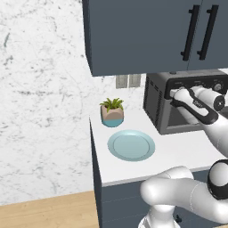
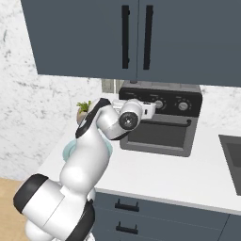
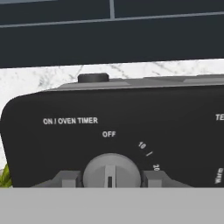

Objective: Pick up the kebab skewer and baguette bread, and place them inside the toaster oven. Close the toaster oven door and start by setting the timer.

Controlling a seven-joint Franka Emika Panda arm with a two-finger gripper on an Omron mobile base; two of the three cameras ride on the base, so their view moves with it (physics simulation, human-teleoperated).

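The dark grey toaster oven (image 1: pixel 153 101) stands on the white counter under the blue cabinets. Its drop-down door (image 2: pixel 157 137) is up and closed, with the black bar handle (image 2: pixel 165 123) across the top. My gripper (image 3: pixel 111 178) is at the left end of the black control strip, shut on the timer knob (image 3: pixel 111 168); one grey finger (image 3: pixel 70 178) presses each side of it. The knob's pointer stands upright, near the OFF mark. From the right base view the hand (image 2: pixel 149 109) meets the oven's upper left front. The kebab skewer and the baguette bread are hidden.
A light blue plate (image 1: pixel 131 145) lies bare on the counter left of the oven, with a small potted plant (image 1: pixel 112 111) behind it. Two more knobs (image 2: pixel 182 106) sit to the right on the strip. A sink (image 2: pixel 233 155) is at the far right. Cabinets (image 1: pixel 142 31) hang low overhead.
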